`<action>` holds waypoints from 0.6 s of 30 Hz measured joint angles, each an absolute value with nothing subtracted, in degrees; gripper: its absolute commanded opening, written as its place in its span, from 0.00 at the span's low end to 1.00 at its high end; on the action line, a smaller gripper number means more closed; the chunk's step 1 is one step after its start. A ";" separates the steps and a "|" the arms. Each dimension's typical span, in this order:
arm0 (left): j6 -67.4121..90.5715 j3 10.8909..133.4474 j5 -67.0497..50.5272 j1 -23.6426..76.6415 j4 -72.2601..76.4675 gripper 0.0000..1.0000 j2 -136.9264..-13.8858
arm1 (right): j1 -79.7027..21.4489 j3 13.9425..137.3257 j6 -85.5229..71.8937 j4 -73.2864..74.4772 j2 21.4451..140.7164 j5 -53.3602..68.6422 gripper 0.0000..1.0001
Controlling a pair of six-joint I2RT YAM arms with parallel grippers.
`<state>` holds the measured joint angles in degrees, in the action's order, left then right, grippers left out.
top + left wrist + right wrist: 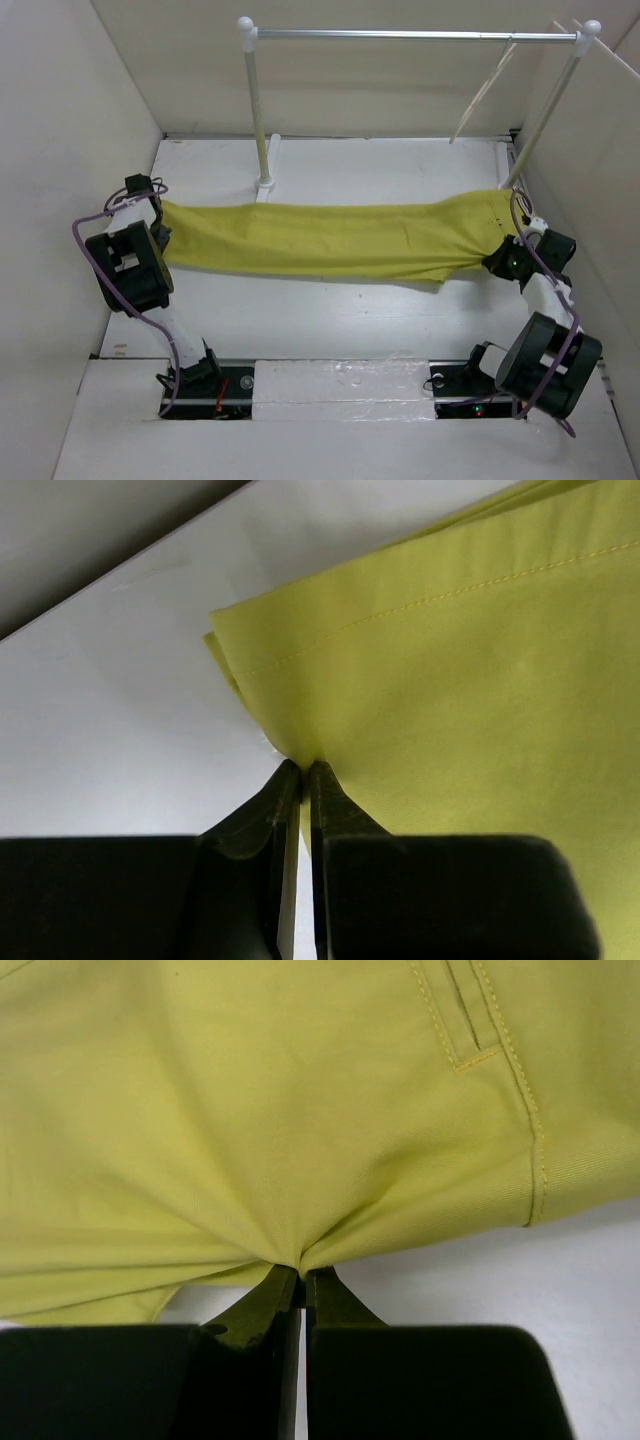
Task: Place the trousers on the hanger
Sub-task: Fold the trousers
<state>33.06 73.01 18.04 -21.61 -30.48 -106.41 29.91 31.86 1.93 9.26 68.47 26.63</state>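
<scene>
Trousers [330,240]: soft, light, likely to sag. Left gripper [303,768] pinches the hem corner; right gripper [302,1272] pinches the waist end (both clamped on cloth). Carry taut.

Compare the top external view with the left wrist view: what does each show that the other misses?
Only the top external view shows the whole trousers stretched between both arms, the right end effector at one end, the rail, and the hanger dangling near its right end. Only the left wrist view shows the left end effector shut on a folded corner, and the stitched hem up close. Both show yellow cloth on the white table.
</scene>
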 measured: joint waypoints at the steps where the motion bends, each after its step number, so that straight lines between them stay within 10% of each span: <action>1: 33.15 71.66 19.18 -21.58 -31.57 0.00 -104.55 | 31.03 31.88 3.55 11.62 66.50 27.14 0.00; 4: 33.76 68.71 23.24 -21.58 -35.79 0.00 -99.79 | 35.18 31.75 8.32 19.42 63.13 28.71 0.12; 8: 34.57 66.74 26.85 -22.81 -38.57 0.57 -95.04 | 38.98 30.50 13.47 26.72 61.08 28.62 0.75; 18: 36.12 71.44 24.49 -20.49 -41.67 0.56 -83.15 | 33.63 35.22 16.12 31.64 58.94 29.47 0.76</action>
